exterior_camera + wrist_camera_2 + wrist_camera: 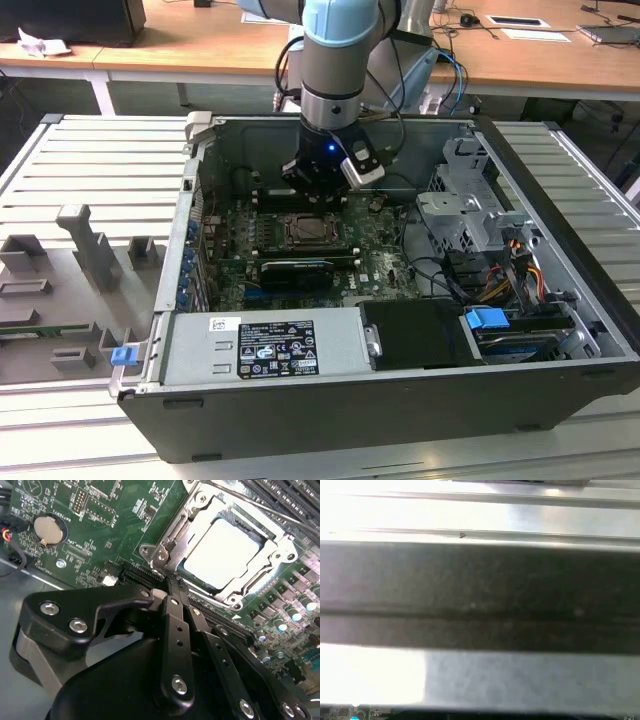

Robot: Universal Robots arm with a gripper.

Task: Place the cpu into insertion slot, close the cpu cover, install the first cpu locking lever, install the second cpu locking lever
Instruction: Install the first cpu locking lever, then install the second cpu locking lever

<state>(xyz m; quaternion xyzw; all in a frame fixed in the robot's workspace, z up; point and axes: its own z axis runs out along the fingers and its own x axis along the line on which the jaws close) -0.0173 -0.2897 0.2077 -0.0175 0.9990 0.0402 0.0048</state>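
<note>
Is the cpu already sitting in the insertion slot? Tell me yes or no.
Yes, in the second wrist view the cpu lies flat inside the insertion slot.

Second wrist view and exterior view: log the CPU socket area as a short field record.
chip: pale square metal-faced cpu lying flat in the socket
cover: thin silver-grey metal frame cover down around the chip, its face showing through the window
tool: black tool with fingers together, tips at the socket's near edge, holding nothing
board: green circuit board with a round silver coin cell
housing: open dark grey computer case, arm reaching in from above
</note>
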